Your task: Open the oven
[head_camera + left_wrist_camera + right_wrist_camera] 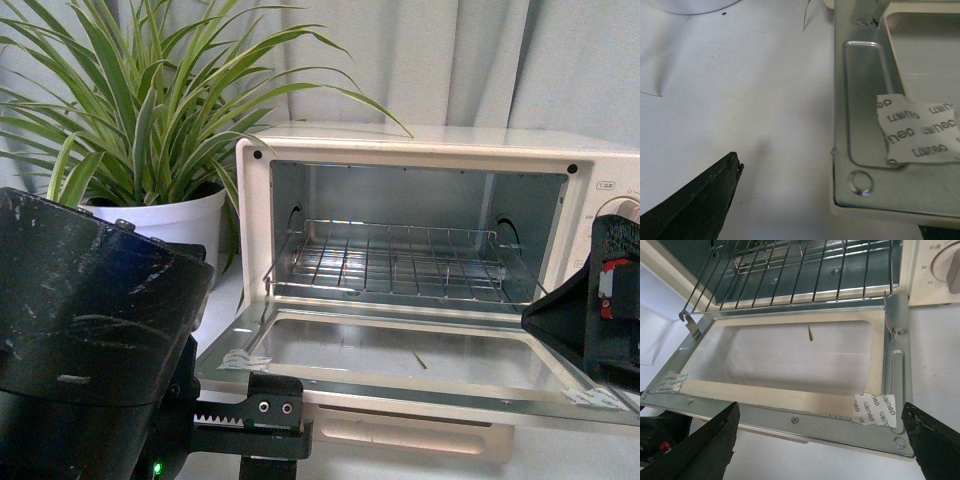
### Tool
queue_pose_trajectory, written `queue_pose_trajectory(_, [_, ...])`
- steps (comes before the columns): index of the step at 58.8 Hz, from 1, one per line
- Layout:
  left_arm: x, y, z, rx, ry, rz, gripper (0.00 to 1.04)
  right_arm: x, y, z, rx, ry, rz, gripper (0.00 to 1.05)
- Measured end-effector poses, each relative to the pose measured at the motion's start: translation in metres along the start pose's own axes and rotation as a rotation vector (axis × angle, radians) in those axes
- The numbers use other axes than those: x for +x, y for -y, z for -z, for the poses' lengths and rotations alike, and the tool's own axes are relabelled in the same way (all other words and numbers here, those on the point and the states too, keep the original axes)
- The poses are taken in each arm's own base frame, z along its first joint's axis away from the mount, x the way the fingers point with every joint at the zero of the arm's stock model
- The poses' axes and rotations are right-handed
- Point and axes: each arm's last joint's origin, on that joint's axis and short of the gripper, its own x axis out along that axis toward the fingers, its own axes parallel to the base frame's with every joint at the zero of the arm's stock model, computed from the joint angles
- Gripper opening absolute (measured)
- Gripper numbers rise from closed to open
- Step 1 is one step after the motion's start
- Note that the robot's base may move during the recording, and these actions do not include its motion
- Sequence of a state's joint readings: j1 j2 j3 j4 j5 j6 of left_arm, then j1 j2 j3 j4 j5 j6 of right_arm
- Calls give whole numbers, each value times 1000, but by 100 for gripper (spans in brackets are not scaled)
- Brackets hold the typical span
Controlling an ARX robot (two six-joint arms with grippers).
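Observation:
The cream-white oven (440, 148) stands in the middle of the front view. Its glass door (400, 360) lies folded down flat, with the wire rack (400, 265) showing inside. My left gripper (832, 212) is open and empty, straddling the door's front left corner (860, 182). One of its fingers (710, 200) is over the white table. My right gripper (820, 440) is open and empty, its fingers (710, 442) spread wide just in front of the door's front edge (790, 420). In the front view it sits at the right (585, 320). The handle is hidden under the door.
A potted plant in a white pot (165, 225) stands left of the oven. A knob (947, 265) is on the oven's right panel. Torn tape labels (875, 410) stick to the door corners. A pale curtain (480, 60) hangs behind.

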State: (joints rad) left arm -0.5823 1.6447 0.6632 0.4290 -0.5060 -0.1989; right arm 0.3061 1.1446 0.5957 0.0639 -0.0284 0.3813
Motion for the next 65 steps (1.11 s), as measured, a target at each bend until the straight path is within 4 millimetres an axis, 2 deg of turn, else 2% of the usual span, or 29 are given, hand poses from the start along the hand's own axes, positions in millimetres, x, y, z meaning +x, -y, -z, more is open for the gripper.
queue_pose_trajectory(17, [-5, 1, 15, 99, -39, 44, 98, -1, 6, 9, 1, -17, 4, 95])
queue_pose_trajectory(31, [-23, -5, 14, 151, -4, 60, 98, -13, 6, 10, -14, 18, -16, 95])
queue_pose_trajectory(51, [-74, -21, 10, 70, 102, 153, 98, -45, 19, 22, -14, 106, -8, 95])
queue_pose_trajectory(65, [-123, -56, 13, -2, 248, 88, 98, -74, 35, 44, -33, 211, 11, 95])
